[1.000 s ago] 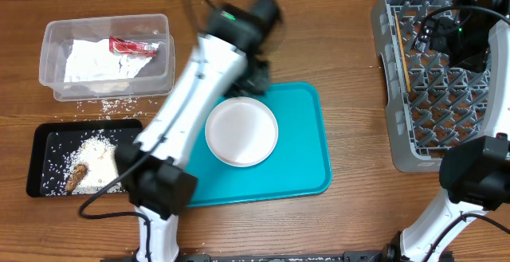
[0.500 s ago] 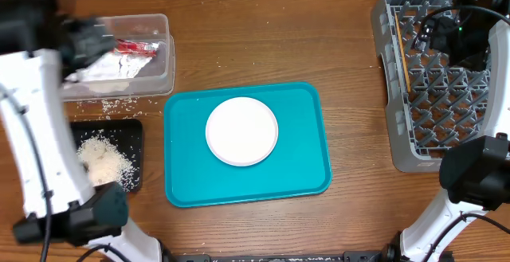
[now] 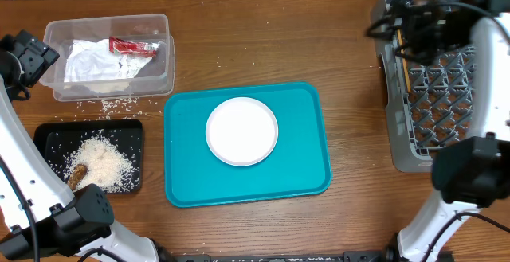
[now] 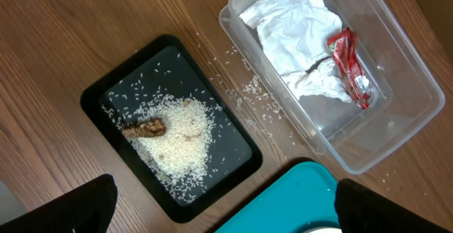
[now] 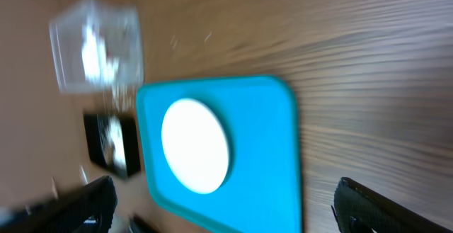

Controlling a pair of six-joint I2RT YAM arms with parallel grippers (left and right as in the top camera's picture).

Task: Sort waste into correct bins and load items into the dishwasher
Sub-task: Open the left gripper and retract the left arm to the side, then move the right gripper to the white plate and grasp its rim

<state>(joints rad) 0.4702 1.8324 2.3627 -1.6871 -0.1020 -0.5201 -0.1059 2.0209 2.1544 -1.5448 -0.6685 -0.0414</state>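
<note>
Dish loading in hand.
The left pincer (image 4: pixel 225 208) and right pincer (image 5: pixel 226 206) are spread wide, empty; the round white plate (image 3: pixel 241 131) on the teal tray (image 3: pixel 303 166) must likely be gripped by its rim and carried toward 3 o'clock into the grey lattice dish rack (image 3: pixel 438 127).

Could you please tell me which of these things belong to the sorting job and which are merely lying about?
Job: clear tub, napkin, red wrapper, black tray, rice, brown lump, white plate, dish rack.
Lying about: teal tray, under the plate.
</note>
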